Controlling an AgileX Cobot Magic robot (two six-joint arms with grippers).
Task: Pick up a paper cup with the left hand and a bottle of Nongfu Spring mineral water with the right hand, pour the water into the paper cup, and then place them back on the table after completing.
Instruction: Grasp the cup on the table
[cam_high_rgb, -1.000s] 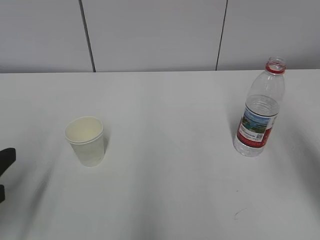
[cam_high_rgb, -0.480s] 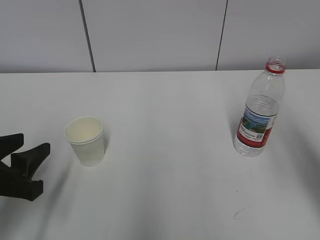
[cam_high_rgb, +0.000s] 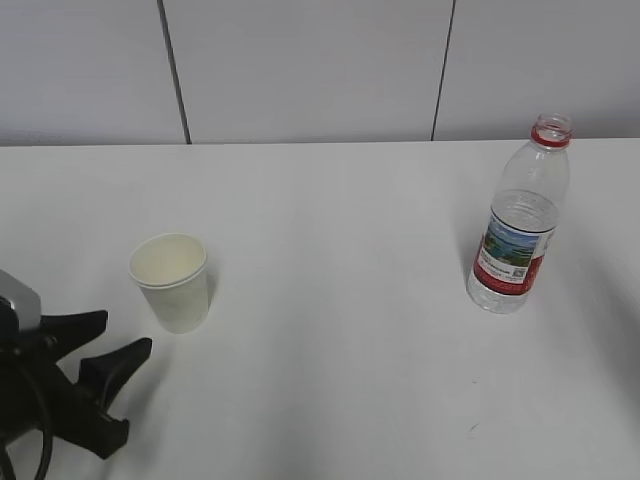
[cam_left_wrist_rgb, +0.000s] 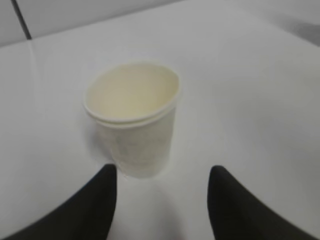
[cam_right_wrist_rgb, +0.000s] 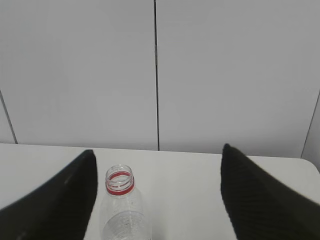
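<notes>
Right now I see my left end effector (cam_high_rgb: 118, 343) at the lower left of the exterior view, its two black fingers spread apart and pinching nothing. It sits low over the white desk (cam_high_rgb: 330, 330), just beside the paper cup (cam_high_rgb: 171, 281) but apart from it. From the left wrist camera, the cup (cam_left_wrist_rgb: 134, 116) stands upright ahead of the two fingertips (cam_left_wrist_rgb: 102, 187), roughly centred on the gap between them yet still beyond the tips. Its mouth faces up, and I cannot make out any liquid inside.

My right end effector (cam_right_wrist_rgb: 157, 175) is spread wide and empty as well; it does not show in the exterior view. Its wrist camera looks between the two fingers at the bottle (cam_right_wrist_rgb: 122, 210), whose red-ringed open neck stands low in the gap, touching neither finger.

On the exterior view the bottle (cam_high_rgb: 519, 222) stands upright at the right of the desk, capless, with water (cam_high_rgb: 522, 212) up to about its shoulder, well apart from the cup. A small dark scuff (cam_high_rgb: 474, 428) marks the desk in front of it. A pale panelled wall (cam_high_rgb: 300, 70) runs behind.
</notes>
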